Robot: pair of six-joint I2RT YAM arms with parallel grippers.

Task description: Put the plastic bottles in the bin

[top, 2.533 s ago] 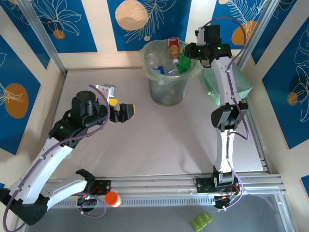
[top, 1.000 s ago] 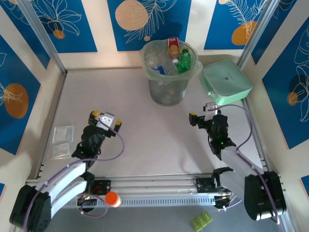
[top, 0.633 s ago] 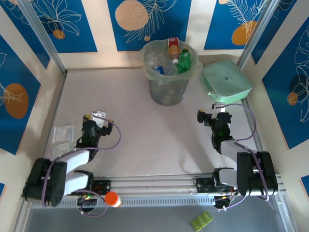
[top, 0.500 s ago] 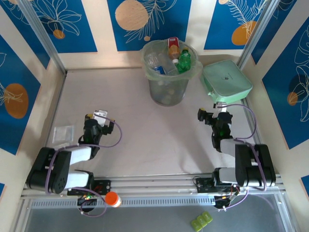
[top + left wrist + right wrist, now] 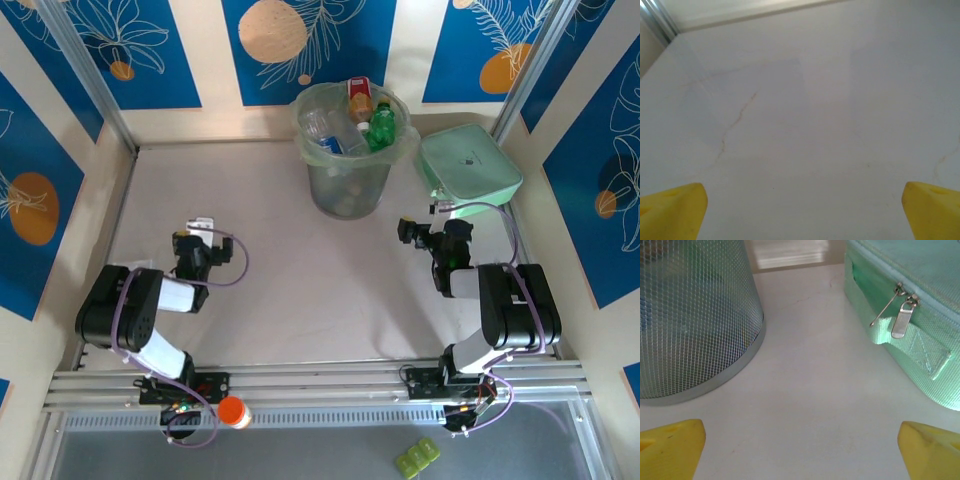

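Presently both arms are found folded low near their bases. The left gripper (image 5: 198, 238) is placed at about 9 o'clock on the table (image 5: 300, 290) and the right gripper (image 5: 422, 228) at about 3 o'clock. Both claws are released: the yellow fingertips (image 5: 675, 210) in the left wrist view are spread to the frame corners over bare table, and nothing is held between them. The same is noted at the right wrist, where nothing lies between the tips.

The bin (image 5: 345, 190) is stood at 12 o'clock, well apart from both grippers. The plastic bottles (image 5: 345, 125) are packed inside it and heaped to the rim. A green bottle (image 5: 380, 125) and a red-labelled bottle (image 5: 360, 100) are seen above the rim line at its 1 o'clock side. No bottle is seen lying on the table in the overhead view. From the right wrist, the bin wall is seen at 10 o'clock and the mint-green box (image 5: 910, 305) at 2 o'clock.

The task is judged complete or very nearly so, and the step in hand is judged to be parking. It is best done with the jaws kept released and the arms kept low and clear of the bin, since the topmost bottles could be dislodged by a light knock. A last check of the table edges is advised. An orange round item (image 5: 232, 411) on the front rail at 7 o'clock cannot be identified.
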